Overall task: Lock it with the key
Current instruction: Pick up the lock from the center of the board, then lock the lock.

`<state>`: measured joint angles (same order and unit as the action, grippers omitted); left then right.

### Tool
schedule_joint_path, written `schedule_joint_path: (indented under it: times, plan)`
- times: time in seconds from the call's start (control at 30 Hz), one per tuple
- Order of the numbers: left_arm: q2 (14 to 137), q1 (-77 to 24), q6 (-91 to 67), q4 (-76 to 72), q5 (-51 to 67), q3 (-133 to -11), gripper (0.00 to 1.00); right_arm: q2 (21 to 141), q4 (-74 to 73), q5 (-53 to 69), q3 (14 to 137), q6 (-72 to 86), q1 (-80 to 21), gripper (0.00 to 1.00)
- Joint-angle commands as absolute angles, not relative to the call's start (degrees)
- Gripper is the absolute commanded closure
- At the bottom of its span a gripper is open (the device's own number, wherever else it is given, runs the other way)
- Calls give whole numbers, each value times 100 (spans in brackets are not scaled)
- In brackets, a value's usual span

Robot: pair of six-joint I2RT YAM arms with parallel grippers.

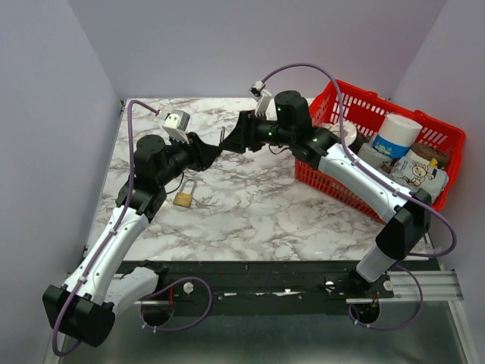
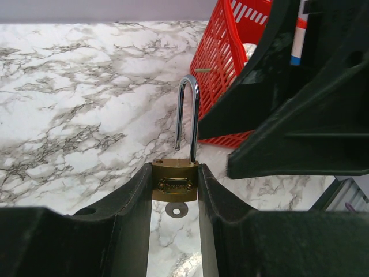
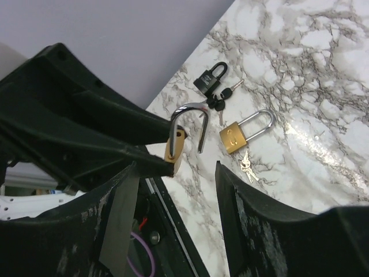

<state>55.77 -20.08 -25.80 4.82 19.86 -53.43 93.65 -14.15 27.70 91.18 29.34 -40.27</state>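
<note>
Brass padlock point(image 2: 174, 180) is clamped by its body in the left claw point(image 2: 174, 173), up off the surface point(image 1: 250, 220) over its far half, shackle point(image 2: 187, 115) popped open. Right claw point(image 3: 176, 166) sits right in front of it, fingers spread, gripping nothing. Second brass padlock point(image 3: 238, 137) with keys point(image 3: 247, 163) and a black padlock point(image 3: 209, 79) lie toward the left edge. Red basket point(image 1: 333, 186) sits at the right edge.

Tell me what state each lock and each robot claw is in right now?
held brass padlock: shackle open, body clamped between fingers
left gripper: shut on held brass padlock
right gripper: open, holding nothing
table brass padlock: lying flat, shackle looks closed
black padlock: lying flat, shackle closed
</note>
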Motion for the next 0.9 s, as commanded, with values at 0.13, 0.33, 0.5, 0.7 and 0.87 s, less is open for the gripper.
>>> schedule_joint_path:
  times: [0.13,0.33,0.5,0.7,0.87]
  plan:
    - [5458,-2153,-2716,88,1626,-5309,100,9834,-1160,1996,9694,3216,-4140,41]
    - [5440,-2171,-2760,70,1591,-5282,100,10002,-1187,1942,9888,3479,-4140,42]
    - [5414,-2180,-2777,141,1424,-5265,100,9844,-1116,1916,9703,3595,-4131,42]
    - [5431,-2171,-3005,35,1204,-5291,100,9835,-1230,1925,9519,3621,-4192,43]
    - [5555,-2215,-3024,35,1099,-5370,100,9940,-1318,1802,9475,3516,-4385,48]
